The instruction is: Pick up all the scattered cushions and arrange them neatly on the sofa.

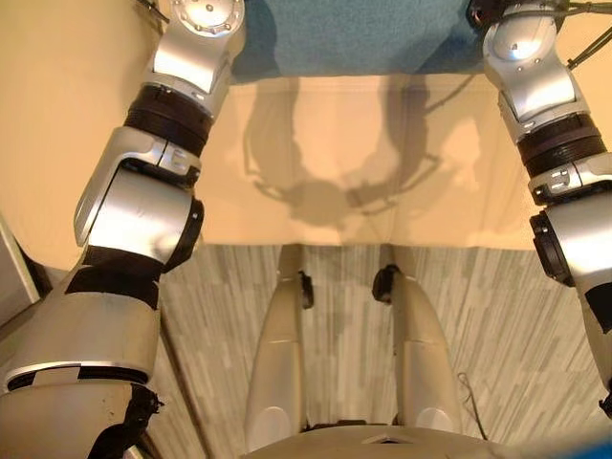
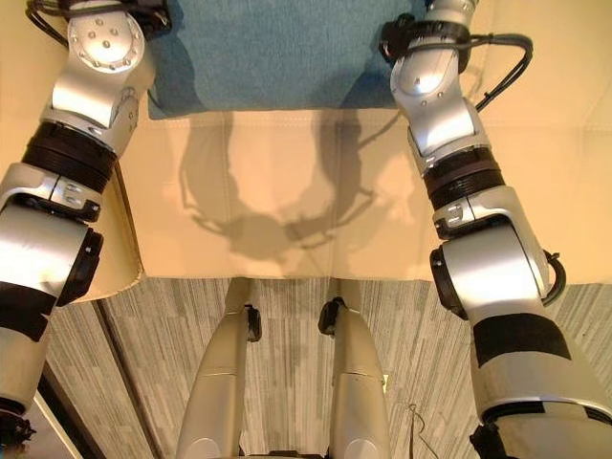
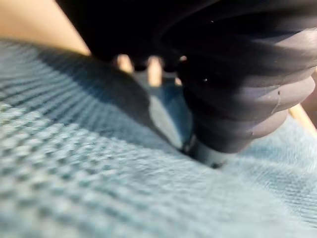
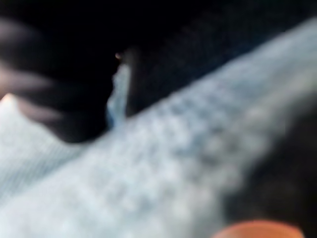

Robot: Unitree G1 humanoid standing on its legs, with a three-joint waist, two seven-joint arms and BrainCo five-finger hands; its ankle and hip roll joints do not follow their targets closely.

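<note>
A teal woven cushion (image 2: 268, 48) lies on the cream sofa seat (image 2: 268, 191), at the far side of the seat from me. Both arms reach forward, one to each side of the cushion, and run out past the top of the eye views. In the left wrist view the left hand's dark ribbed cover (image 3: 237, 94) presses against the teal fabric (image 3: 99, 173). The right wrist view has the right hand (image 4: 163, 59) as a dark shape right against the same weave (image 4: 173, 163).
The sofa's front edge (image 1: 363, 239) runs across the middle of the view, with grey striped floor (image 1: 507, 316) below it. Cream upholstery (image 1: 48, 115) continues to the left of the seat. A grey object (image 1: 11, 277) stands at the left edge.
</note>
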